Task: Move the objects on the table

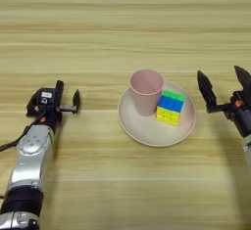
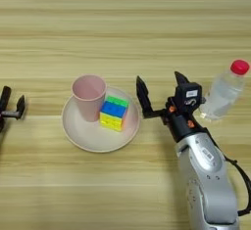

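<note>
A round beige plate (image 1: 147, 133) lies in the middle of the table (image 1: 122, 28). On it stand a pink cup (image 1: 146, 91), upright at the plate's left, and a multicoloured puzzle cube (image 1: 170, 107) touching the cup's right side. My right gripper (image 2: 162, 89) is open and empty just right of the plate's rim, its left finger (image 2: 143, 97) close to the rim. A small clear bottle (image 2: 221, 94) with a red cap (image 2: 239, 66) stands right of that gripper. My left gripper (image 1: 67, 97) is open and empty, well left of the plate.
Bare wood stretches across the far half of the table and along the near edge in front of the plate. My right forearm (image 2: 206, 175) rises from the lower right, my left forearm (image 1: 29, 165) from the lower left.
</note>
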Robot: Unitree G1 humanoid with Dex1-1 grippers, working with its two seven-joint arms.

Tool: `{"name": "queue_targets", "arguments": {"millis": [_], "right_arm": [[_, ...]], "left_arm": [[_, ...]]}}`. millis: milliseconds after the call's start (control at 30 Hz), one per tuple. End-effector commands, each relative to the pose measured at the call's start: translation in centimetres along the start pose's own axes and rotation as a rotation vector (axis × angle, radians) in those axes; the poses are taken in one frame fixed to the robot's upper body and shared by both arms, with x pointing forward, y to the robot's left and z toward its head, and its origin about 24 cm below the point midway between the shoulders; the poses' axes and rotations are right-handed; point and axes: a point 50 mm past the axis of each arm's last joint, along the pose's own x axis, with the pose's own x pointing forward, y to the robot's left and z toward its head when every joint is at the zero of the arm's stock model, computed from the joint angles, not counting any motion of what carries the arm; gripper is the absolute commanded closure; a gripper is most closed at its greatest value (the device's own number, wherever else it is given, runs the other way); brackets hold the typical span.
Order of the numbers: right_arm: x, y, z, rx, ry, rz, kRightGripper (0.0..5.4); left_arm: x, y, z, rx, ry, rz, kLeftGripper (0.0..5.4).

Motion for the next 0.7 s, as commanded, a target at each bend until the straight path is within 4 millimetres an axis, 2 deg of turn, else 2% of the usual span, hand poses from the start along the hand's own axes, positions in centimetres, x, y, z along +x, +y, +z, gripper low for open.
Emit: {"name": "queue_targets", "arguments": {"millis": [33,467,700], "right_arm": [[0.3,0.3,0.4,0.011,-0.014,0.014,0.04],[0.6,1.2,0.3,0.045,-0.021,0.021,0.04],[0.6,1.6,0.1,0.065,-0.023,0.021,0.04]], "left_arm": [[-0.8,0.5,-1.9,0.032,0.105,0.011,0.0],[-1.4,2.3,-2.0,0.011,0.208,-0.023,0.0],[-1.2,2.6,-1.8,-0.125,0.306,-0.09,0.0]]}}
